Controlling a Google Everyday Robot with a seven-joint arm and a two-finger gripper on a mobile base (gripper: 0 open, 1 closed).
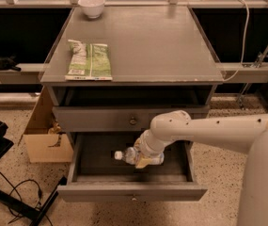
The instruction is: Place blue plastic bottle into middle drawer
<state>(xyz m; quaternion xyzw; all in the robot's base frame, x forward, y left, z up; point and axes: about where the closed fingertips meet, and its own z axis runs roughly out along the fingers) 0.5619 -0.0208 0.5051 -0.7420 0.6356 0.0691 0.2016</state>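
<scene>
The blue plastic bottle (129,156) lies on its side, white cap pointing left, low inside the open middle drawer (96,155). The drawer is pulled out, and its grey front panel (131,192) carries a small round knob. My gripper (145,160) reaches in from the right on a white arm and is closed around the bottle's body, with a yellowish finger pad showing beneath it. I cannot tell whether the bottle touches the drawer floor.
The similar grey knobbed front (100,119) above is shut. On the cabinet top lie a green chip bag (89,60) and a white bowl (91,6). A cardboard box (46,142) stands on the floor at left, with a black stand and cables (11,197) nearby.
</scene>
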